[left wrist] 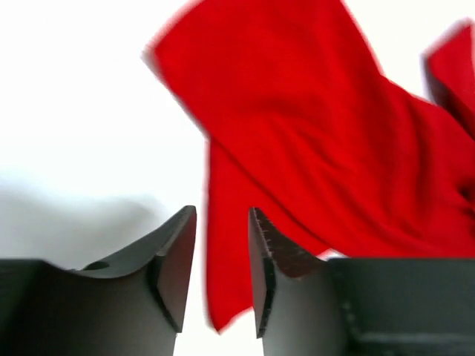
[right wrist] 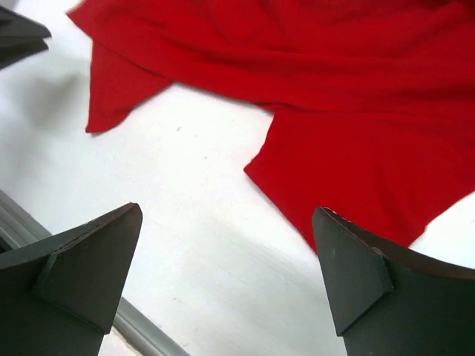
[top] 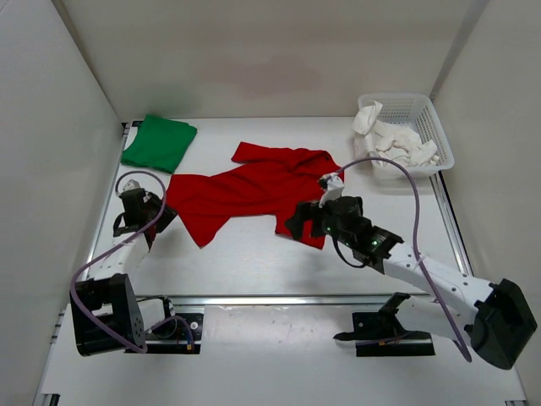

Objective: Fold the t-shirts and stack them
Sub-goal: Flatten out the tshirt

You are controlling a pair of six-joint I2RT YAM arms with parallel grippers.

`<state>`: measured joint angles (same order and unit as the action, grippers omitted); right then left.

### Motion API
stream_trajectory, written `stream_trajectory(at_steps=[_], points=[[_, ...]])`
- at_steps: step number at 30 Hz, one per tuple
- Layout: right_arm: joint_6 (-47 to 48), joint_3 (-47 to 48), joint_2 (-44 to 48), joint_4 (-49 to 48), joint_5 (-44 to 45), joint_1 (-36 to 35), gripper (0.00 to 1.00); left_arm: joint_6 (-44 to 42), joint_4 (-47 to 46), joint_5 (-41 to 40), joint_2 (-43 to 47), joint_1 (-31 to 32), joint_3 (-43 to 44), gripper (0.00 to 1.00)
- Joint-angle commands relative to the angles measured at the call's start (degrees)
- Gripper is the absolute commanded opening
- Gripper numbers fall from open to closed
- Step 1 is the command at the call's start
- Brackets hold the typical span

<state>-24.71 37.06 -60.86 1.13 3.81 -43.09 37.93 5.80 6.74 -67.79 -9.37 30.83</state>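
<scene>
On table [top: 254, 262], red t-shirt [top: 245, 190] blurred in left wrist view; left gripper [left wrist: 221, 222] barely apart, empty; right gripper [right wrist: 226, 215] spread wide.

Table [top: 254, 254]: folded green shirt [top: 159, 142] far left, red shirt [top: 254, 188] spread mid, basket [top: 440, 138] far right

Bright, even light fills every view, and the white table [left wrist: 74, 89] glows almost blank in the left wrist view. The red shirt [left wrist: 312, 148] is blurry there, most toward 10 o'clock, with a soft grey shadow at 9 o'clock.
</scene>
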Motion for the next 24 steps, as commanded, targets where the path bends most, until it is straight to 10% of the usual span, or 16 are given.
stream_trajectory(at_steps=[1,3,6,7,13,24], points=[[1.35,-8.7,6.26,-4.96,-2.92,4.84,0.99,-3.74,2.83,-7.8,2.83,-2.06,1.7,0.46],[-0.68,-12.95,11.01,-10.0,-7.42,6.86,0.96,-5.05,2.02,-12.07,2.66,-1.8,0.9,0.47],[2.54,-11.06,12.08,-3.35,-3.92,7.06,0.31,-4.89,1.06,-12.21,-0.31,-3.72,1.07,0.49],[2.3,-11.3,11.73,-2.11,-2.68,6.88,0.26,-4.89,-0.25,-11.93,-2.41,-3.99,0.99,0.49],[2.47,-11.83,11.73,-5.86,-7.5,3.81,0.41,-5.41,-6.92,-13.16,-8.49,-3.12,3.01,0.53],[0.11,-14.2,12.17,-8.24,-9.97,5.39,0.36,-4.01,-13.72,-10.88,-20.08,-3.99,8.45,0.43]])
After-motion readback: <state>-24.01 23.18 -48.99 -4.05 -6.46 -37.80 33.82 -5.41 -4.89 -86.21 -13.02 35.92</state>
